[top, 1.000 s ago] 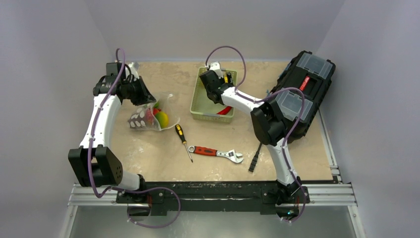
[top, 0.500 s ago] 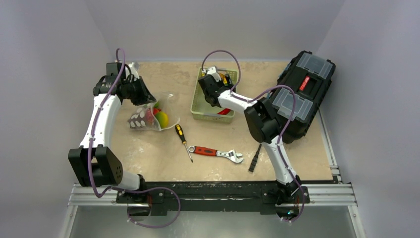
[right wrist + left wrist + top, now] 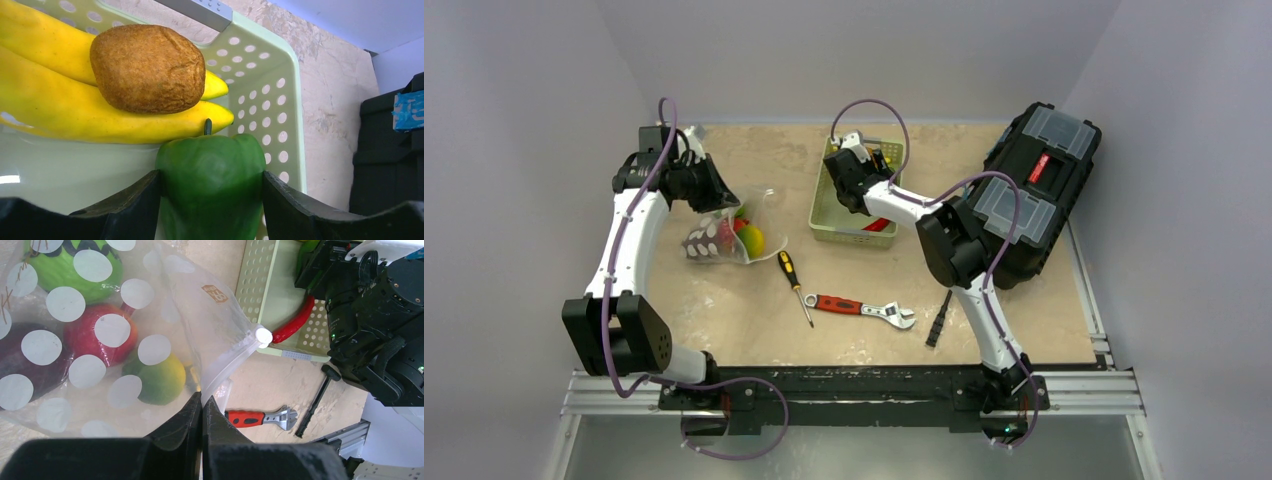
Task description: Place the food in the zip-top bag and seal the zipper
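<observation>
The clear dotted zip-top bag (image 3: 721, 237) lies at the left, holding a green (image 3: 70, 267), a red (image 3: 100, 335), a yellow-green (image 3: 160, 380) and a dark purple toy food (image 3: 30, 365). My left gripper (image 3: 202, 401) is shut on the bag's mouth edge, by the pale zipper (image 3: 235, 357); it shows from above too (image 3: 714, 190). My right gripper (image 3: 211, 174) is in the pale green basket (image 3: 280, 75), its fingers against both sides of a green pepper (image 3: 215, 155). Yellow bananas (image 3: 75, 105), a brown fruit (image 3: 147, 67) and a red chili (image 3: 295, 322) also lie in the basket.
A screwdriver (image 3: 794, 285), a red-handled wrench (image 3: 859, 308) and a black hammer (image 3: 939, 318) lie on the table in front. A black toolbox (image 3: 1034, 190) stands at the right, close to the right arm. The basket (image 3: 824, 215) sits at mid-back.
My right arm has swung a little left and its gripper has shifted slightly left and down. The left gripper and the bag have not moved.
</observation>
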Motion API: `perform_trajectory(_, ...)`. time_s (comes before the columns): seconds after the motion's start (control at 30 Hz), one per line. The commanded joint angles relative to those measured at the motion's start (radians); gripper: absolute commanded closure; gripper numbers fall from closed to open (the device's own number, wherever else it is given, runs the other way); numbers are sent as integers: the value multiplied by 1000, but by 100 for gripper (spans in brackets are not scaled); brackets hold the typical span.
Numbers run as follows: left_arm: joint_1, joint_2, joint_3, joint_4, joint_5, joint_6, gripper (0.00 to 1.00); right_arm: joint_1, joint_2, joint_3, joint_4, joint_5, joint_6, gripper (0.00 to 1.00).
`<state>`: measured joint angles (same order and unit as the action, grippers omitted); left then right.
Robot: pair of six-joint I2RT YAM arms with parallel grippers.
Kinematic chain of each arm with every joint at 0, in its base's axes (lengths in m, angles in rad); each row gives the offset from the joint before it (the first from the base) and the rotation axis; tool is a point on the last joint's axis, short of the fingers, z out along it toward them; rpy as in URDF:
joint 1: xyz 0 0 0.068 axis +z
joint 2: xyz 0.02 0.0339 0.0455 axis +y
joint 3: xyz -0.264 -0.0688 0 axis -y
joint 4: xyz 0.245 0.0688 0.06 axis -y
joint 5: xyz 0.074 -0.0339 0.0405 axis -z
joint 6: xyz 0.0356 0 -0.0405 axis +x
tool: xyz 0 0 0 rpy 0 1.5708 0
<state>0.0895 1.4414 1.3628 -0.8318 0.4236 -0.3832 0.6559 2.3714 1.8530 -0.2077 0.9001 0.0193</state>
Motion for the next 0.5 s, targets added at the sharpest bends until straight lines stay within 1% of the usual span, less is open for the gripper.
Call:
perform_trajectory(0.0,7,-1,11,15,17,-5,100,5,-21,10,9,-2,27,48)
perform_trajectory(0.17,7,-6,7,16,14,-5,100,8,-76,-19,-2,-42,41,59)
perform_trajectory(0.37,7,-11,6,18,20,-5,100,16,-152,-66,-9,-73,52,81)
perform_trajectory(0.47,7,-8,6,20,27,-7,100,22,-188,-89,-13,-109,62,86)
